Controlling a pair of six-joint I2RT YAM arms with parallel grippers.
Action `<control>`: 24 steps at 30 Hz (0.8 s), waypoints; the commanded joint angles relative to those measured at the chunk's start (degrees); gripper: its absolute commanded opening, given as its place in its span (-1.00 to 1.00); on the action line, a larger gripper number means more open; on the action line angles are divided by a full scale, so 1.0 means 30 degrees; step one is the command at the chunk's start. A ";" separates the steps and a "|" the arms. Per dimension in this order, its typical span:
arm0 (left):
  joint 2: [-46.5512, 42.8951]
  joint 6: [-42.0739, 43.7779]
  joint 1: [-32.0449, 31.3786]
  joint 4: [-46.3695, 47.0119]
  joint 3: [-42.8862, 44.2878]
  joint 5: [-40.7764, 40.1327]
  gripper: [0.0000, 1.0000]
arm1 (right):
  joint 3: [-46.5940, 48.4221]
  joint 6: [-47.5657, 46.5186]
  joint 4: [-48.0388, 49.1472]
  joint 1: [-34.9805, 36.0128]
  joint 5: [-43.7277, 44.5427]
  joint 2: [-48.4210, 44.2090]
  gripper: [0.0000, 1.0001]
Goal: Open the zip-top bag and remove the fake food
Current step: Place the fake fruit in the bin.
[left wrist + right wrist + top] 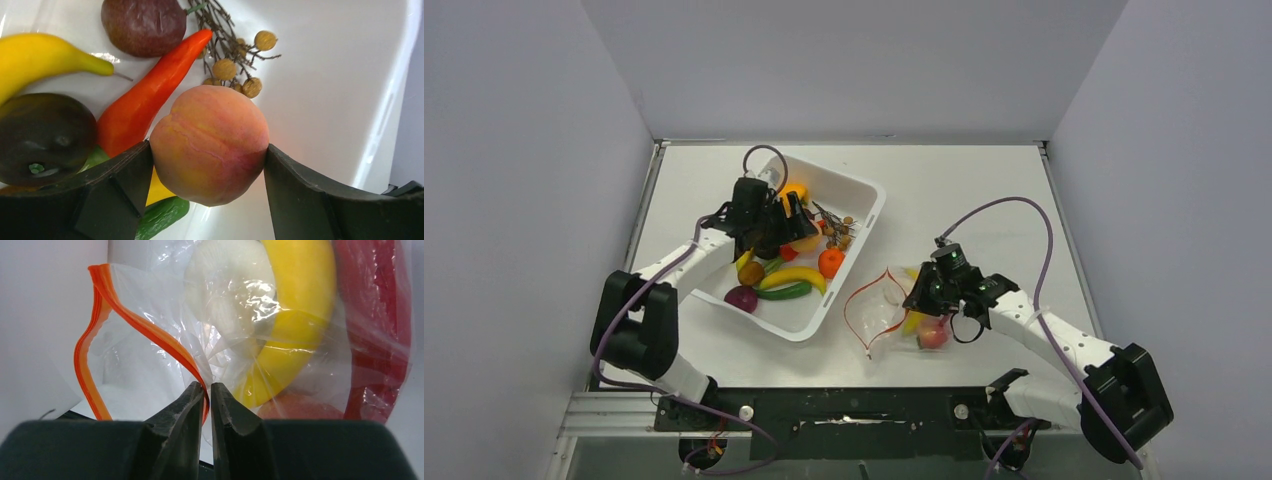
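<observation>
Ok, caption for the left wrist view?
Left tool grips a peach over the white tub, beside chili, banana and plum.

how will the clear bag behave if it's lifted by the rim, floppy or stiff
Probably floppy: the bag film is crinkled and its zip strip bends in loose curves. It would likely sag, with a yellow fruit and red piece weighing inside. The thin film might slip from the right tool, pinching only the rim.
</observation>
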 commanded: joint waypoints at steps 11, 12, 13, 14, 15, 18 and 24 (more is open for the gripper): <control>0.1687 0.3350 -0.1403 -0.0099 0.0840 -0.1131 0.45 | 0.0791 0.0398 0.0463 -0.0122 0.0276 0.0559 -0.72; 0.1516 0.3366 -0.1445 -0.0298 0.0855 -0.1285 0.54 | 0.0690 0.0374 0.0475 -0.0149 0.0337 0.0380 -0.72; 0.1315 0.3372 -0.1451 -0.0495 0.0905 -0.1352 0.57 | 0.0608 0.0378 0.0473 -0.0156 0.0367 0.0197 -0.72; 0.1107 0.3391 -0.1444 -0.0776 0.1010 -0.1591 0.57 | 0.0543 0.0357 0.0491 -0.0154 0.0411 0.0020 -0.72; 0.0869 0.3419 -0.1451 -0.1196 0.1140 -0.1811 0.57 | 0.0476 0.0365 0.0501 -0.0146 0.0434 -0.0193 -0.72; -0.0054 0.3478 -0.1452 -0.1665 0.1499 -0.2239 0.58 | 0.0239 0.0320 0.0445 -0.0187 0.0529 -0.0796 -0.72; -0.0174 0.3636 -0.1467 -0.2651 0.2103 -0.2479 0.59 | -0.0313 0.0374 0.0414 -0.0211 0.0696 -0.1828 -0.72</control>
